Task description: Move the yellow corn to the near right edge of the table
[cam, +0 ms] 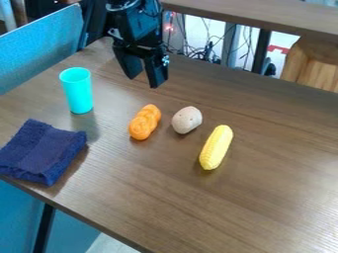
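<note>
A folded dark-blue cloth of towel-like fabric (43, 153) was spread nearest the camera, on a brown wood-grain table (264, 207). Its place was to the left of, and closer to the camera than, an orange, lumpy, elongated toy piece (143, 123), by which the other places are given.

The orange piece was seen lying slantwise on the table, just below the black two-finger gripper (145, 82) in the camera view and apart from it. The gripper was held over the table, beyond the orange piece from the camera, with its jaws pointed downward. They were parted, with a visible gap between them, in a released state. The black robot arm (137, 30) was extended into view from the top edge, beyond the orange piece.

A rounded, pinkish-beige, potato-shaped piece with small dark specks (187, 120) was placed just to the right of the orange piece, without contact. A yellow toy corn cob with a ridged surface (216, 147) was laid slantwise farther right and closer to the camera. To the left of the orange piece, a tall, smooth turquoise cup (77, 91) was stood upright, well apart from the cloth's far corner.
</note>
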You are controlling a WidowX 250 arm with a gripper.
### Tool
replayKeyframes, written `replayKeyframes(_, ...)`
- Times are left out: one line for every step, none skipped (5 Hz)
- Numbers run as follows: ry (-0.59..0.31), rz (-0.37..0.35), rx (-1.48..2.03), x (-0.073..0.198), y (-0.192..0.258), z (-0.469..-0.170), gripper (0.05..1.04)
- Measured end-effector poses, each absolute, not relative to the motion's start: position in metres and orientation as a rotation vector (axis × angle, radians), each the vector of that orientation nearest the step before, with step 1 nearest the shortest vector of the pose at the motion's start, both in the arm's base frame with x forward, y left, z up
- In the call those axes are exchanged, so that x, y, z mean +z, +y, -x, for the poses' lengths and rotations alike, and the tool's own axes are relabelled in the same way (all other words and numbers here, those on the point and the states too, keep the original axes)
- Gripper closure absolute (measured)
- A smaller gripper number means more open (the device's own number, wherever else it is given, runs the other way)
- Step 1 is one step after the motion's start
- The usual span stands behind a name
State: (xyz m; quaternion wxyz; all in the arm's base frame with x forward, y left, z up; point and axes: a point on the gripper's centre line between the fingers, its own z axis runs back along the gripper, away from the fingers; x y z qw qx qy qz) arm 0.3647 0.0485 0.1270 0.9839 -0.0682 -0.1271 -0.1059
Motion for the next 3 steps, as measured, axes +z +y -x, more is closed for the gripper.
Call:
replayKeyframes(-0.219, 0.149, -0.209, 0.114, 0.048, -0.362, 0.083)
replayKeyframes(-0.241, 0.182, -0.215, 0.1, 0.026, -0.361, 0.083)
replayKeyframes(-0.254, 0.188, -0.266, 0.101, -0.014, -0.363, 0.083)
